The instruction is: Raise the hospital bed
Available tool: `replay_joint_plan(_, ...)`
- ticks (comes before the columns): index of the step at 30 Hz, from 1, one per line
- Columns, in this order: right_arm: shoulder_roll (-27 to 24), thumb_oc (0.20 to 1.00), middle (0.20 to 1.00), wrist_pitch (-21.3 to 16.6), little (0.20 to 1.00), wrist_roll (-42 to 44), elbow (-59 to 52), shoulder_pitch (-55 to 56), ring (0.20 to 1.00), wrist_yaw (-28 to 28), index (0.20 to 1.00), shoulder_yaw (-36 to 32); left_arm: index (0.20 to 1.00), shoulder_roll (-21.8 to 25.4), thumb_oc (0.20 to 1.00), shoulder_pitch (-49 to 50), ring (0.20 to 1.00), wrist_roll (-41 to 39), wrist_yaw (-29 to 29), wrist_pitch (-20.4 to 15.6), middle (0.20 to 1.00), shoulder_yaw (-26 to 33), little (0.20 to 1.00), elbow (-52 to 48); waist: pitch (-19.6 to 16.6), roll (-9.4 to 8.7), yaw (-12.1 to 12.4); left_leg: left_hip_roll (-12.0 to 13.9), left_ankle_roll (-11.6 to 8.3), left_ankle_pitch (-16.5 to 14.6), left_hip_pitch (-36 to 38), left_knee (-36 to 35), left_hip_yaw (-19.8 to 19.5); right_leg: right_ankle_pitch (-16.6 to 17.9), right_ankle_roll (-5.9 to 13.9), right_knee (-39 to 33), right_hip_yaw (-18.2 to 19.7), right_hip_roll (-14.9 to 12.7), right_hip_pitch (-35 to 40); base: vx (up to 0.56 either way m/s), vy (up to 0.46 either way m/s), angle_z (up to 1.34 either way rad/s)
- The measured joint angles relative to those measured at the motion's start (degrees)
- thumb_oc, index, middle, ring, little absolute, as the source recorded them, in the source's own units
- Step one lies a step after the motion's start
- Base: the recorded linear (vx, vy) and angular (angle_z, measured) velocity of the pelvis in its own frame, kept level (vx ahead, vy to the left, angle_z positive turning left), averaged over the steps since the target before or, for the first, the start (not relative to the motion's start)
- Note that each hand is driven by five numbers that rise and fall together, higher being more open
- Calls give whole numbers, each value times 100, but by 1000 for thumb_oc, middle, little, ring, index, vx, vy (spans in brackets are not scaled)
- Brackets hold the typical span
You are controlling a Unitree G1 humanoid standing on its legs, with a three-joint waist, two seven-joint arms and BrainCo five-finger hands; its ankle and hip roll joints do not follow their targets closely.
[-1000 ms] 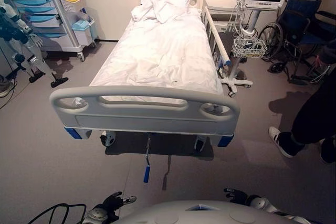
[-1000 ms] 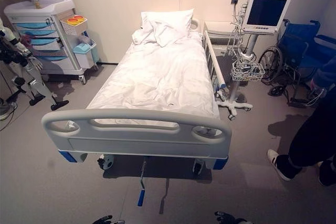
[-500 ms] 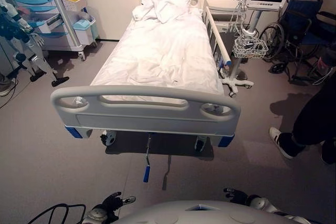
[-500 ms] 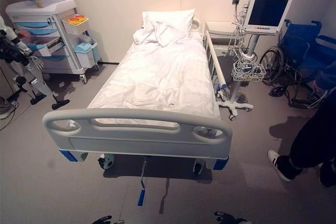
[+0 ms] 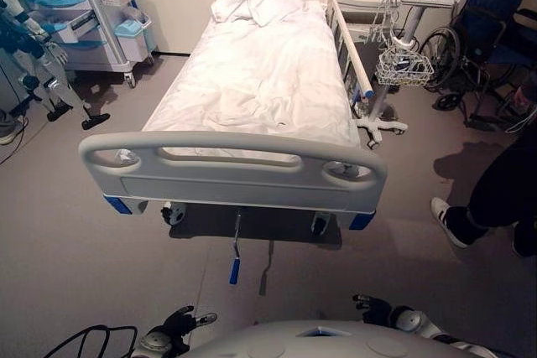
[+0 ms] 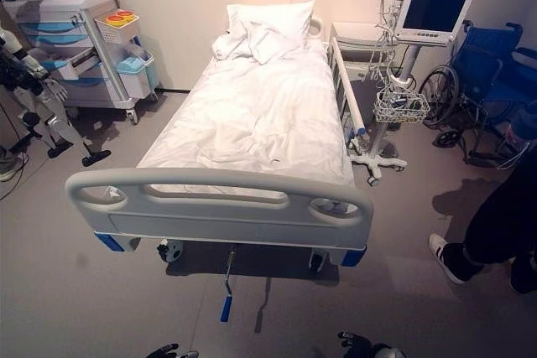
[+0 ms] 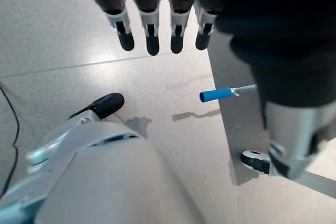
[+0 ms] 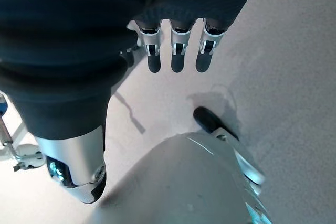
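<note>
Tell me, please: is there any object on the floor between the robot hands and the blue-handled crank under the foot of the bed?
Nothing visible stands in the way. The crank sticks out from under the footboard over bare floor, and the left robot hand and right robot hand hang low in front of it, both open and holding nothing.
</note>
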Motion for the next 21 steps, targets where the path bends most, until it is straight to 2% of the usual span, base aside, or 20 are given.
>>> replay_joint_plan(5, -57, 1000, 1000, 0, 1000, 6, -62, -79, 1000, -13, 1000, -1, 1000, 25, 1000, -114, 1000, -69, 45, -1, 1000, 3, 1000, -65, 143, 0, 1, -16, 16, 54, -283, 29, -47, 34, 4, 16, -25, -14, -263, -111, -8, 3)
replay_joint_plan(8, -171, 1000, 1000, 3, 1000, 111, -169, -313, 1000, -31, 1000, -1, 1000, 209, 1000, -418, 1000, -250, 121, 23, 1000, 58, 1000, -11, 466, 4, 14, -37, 33, 164, -651, 36, -62, 115, -3, 105, -19, -25, -639, -151, 4, 0)
replay_joint_plan(10, -327, 1000, 1000, -22, 1000, 120, -355, -352, 1000, -76, 1000, -28, 1000, 303, 1000, -372, 1000, -347, 212, -60, 1000, 17, 1000, -412, 647, 30, -15, -56, 51, 197, -882, 73, -79, 145, 2, 146, -22, -55, -869, -160, -7, 2)
replay_joint_plan(14, -411, 1000, 1000, -62, 1000, 335, -113, -854, 1000, -366, 1000, -23, 1000, 228, 1000, -877, 1000, -519, 483, -81, 1000, -7, 1000, -414, 1033, 84, -10, -81, 86, 258, -1512, 215, -101, 254, -8, 193, -13, -81, -1459, -61, -11, 0)
replay_joint_plan(18, -418, 1000, 1000, -137, 1000, 351, -98, -1168, 1000, -604, 1000, -14, 1000, 179, 1000, -1160, 1000, -685, 572, -126, 1000, -111, 1000, -444, 1208, 93, -29, -65, 73, 286, -1634, 203, -93, 262, -11, 168, -19, -67, -1614, -103, -13, -3)
replay_joint_plan(21, -429, 1000, 1000, -187, 1000, 424, -105, -1554, 1000, -832, 1000, 39, 1000, 180, 1000, -1628, 1000, -901, 718, -141, 1000, -288, 1000, -437, 1361, 70, -41, -91, 96, 318, -2270, 324, -99, 301, -23, 381, -9, -89, -2300, -114, -8, -8)
